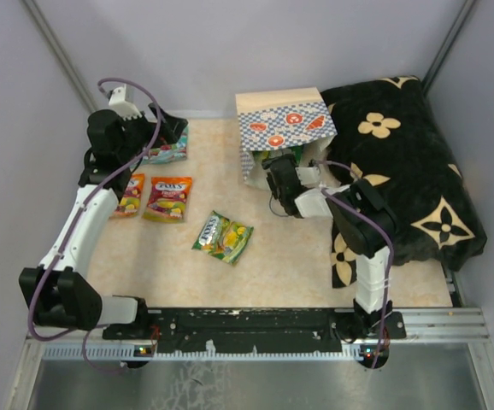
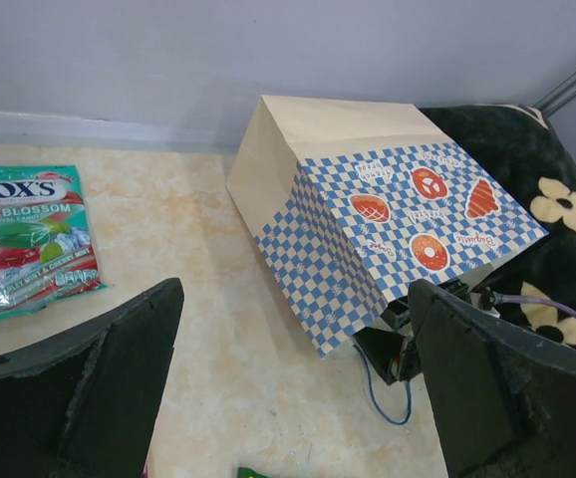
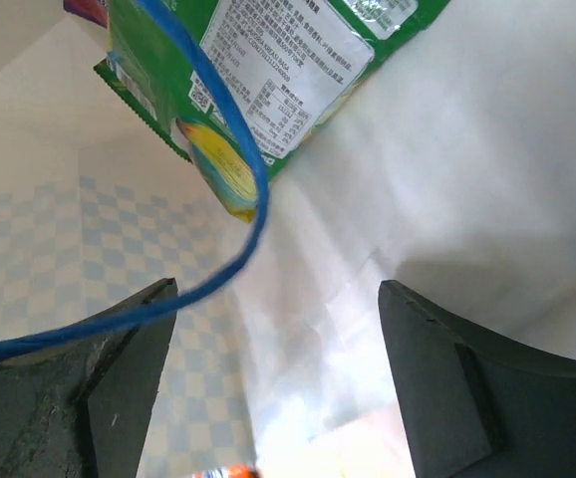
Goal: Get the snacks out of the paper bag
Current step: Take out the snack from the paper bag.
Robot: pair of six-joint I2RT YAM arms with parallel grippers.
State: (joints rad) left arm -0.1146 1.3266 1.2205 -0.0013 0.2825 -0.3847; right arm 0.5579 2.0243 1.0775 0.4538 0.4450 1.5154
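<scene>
We found paper bag [image 1: 283, 126] on its side at far middle of table [image 1: 290, 256], mouth toward arms. Right gripper [image 3: 278, 289] sat inside mouth, jaws spread, pinching nothing; green packet [image 3: 268, 60] and blue cord [image 3: 233, 129] just ahead. Left gripper [image 2: 296, 294] spread wide near teal packet [image 1: 166, 154]. Also out on table: orange-yellow packet [image 1: 130, 195], red packet [image 1: 168, 198], second green packet [image 1: 222, 237].

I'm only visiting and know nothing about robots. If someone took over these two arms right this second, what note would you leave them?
Left gripper: fingers open, empty, hovering over the table near the teal packet.
Right gripper: fingers open, empty, inside the mouth of the paper bag, which lies on its side.
Done: four snacks out on the table: the teal one, an orange packet, a red packet and a green-yellow packet.
Left: at least one green packet in the bag, with a blue cord across it.
</scene>
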